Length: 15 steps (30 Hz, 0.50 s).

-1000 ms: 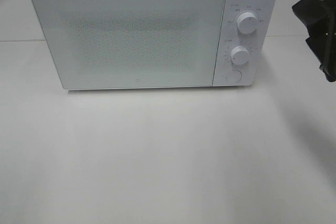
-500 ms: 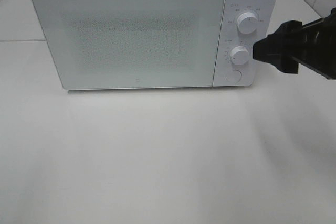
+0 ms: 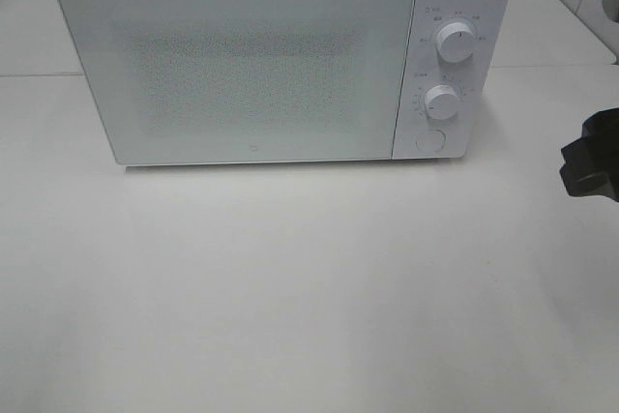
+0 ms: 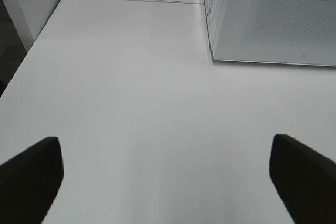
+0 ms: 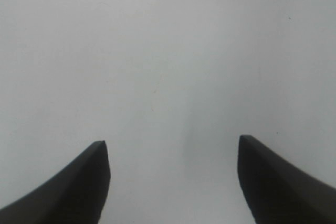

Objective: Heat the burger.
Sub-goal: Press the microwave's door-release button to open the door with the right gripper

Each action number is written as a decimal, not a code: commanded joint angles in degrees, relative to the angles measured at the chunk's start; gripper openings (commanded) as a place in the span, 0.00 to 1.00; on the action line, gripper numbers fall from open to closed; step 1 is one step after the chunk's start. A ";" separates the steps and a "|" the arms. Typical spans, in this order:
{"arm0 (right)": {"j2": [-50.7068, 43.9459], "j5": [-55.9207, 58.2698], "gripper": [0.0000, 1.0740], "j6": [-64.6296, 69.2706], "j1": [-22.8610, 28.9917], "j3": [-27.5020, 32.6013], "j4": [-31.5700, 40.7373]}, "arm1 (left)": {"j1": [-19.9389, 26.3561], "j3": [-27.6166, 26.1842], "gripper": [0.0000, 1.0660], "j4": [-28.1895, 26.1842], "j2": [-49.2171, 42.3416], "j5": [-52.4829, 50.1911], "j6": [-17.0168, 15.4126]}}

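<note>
Microwave (image 3: pixel 242 65) upper frame, door (image 3: pixel 232 70) shut; burger unseen, we guess inside. Left gripper (image 4: pixel 164 139) and right gripper (image 5: pixel 170 142) gape empty, parked clear of it.

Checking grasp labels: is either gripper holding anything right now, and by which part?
Nothing is held. Left gripper and right gripper both stand open, with only table between their jaws.

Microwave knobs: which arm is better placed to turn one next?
Right, probably. The right gripper hangs open and empty beside the microwave's end that carries the knobs; the left gripper, also open, faces its far door corner.
</note>
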 commanded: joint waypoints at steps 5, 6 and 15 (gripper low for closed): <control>0.23 4.13 0.64 -4.35 -14.95 -0.34 5.21 | -0.29 0.17 0.94 -0.11 -1.03 -0.40 -0.46; 0.23 4.13 0.64 -4.35 -14.95 -0.34 5.21 | -0.29 0.17 0.94 -0.11 -1.03 -0.40 -0.46; -8.37 11.63 0.64 -9.63 -24.06 0.74 10.03 | -0.29 0.17 0.94 -0.11 -1.03 -0.40 -0.46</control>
